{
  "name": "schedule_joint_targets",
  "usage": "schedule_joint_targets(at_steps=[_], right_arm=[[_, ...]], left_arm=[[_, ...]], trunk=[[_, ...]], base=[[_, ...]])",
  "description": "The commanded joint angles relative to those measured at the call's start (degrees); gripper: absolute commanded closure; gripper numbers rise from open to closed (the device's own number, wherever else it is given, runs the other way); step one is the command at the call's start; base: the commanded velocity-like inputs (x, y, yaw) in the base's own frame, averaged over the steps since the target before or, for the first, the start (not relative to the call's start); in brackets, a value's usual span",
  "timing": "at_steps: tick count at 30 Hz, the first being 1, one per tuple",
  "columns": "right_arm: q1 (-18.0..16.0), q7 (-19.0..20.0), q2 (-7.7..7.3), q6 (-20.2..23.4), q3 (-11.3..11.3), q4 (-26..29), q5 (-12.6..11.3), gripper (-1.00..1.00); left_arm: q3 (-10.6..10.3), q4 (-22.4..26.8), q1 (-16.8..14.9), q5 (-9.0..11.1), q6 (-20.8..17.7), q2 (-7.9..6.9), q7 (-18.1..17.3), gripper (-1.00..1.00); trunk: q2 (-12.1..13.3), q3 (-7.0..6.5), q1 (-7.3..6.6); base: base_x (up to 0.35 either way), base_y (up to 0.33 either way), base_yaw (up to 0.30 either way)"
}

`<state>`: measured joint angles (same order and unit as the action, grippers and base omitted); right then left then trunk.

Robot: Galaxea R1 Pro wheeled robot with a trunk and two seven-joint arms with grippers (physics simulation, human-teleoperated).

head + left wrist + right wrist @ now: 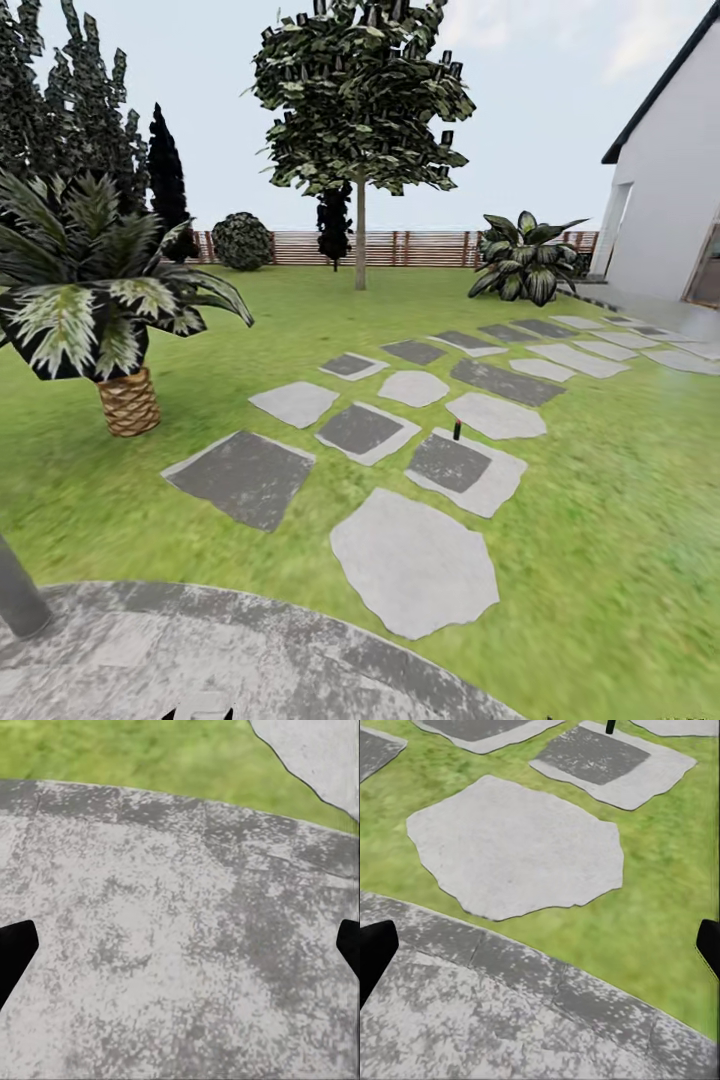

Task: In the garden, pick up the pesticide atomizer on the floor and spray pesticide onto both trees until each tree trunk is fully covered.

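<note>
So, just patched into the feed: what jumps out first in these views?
A trail of grey stepping stones runs across the lawn toward the white house at the right. A tall tree stands mid-lawn before the slatted fence, and a short palm sits close at the left. A small dark object, perhaps the atomizer, stands on one stone; both grippers hang open over the paved patch.

Grey stepping stones (412, 563) cross a green lawn (620, 540) toward a slatted wooden fence (410, 248) and a white house (672, 190).

Several trees (359, 150), one palm (95, 300), one atomizer (457, 431), one fence (400, 248).
</note>
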<state>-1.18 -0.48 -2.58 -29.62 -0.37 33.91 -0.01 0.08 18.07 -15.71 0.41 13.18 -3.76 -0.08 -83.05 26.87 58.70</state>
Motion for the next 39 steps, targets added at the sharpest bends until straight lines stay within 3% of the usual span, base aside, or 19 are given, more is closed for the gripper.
schedule_joint_targets(at_steps=[1,22,39], right_arm=[[-0.1,0.0,0.02,-0.2,0.0,-0.1,0.0,-1.0],[-0.1,0.0,0.03,-0.2,0.0,-0.1,0.0,-1.0],[-0.1,0.0,0.03,-0.2,0.0,-0.2,0.0,-1.0]], left_arm=[[0.0,0.0,0.0,0.0,0.2,-0.01,0.0,-1.0],[0.0,-0.1,0.1,0.0,0.3,-0.02,0.0,-1.0],[0.0,-0.1,0.1,-0.1,0.3,-0.02,0.0,-1.0]], trunk=[[0.0,0.06,0.03],[0.0,0.13,0.03],[0.0,1.25,0.03]], base=[[0.337,0.0,-0.3],[0.337,0.0,-0.3],[0.337,0.0,-0.217]])
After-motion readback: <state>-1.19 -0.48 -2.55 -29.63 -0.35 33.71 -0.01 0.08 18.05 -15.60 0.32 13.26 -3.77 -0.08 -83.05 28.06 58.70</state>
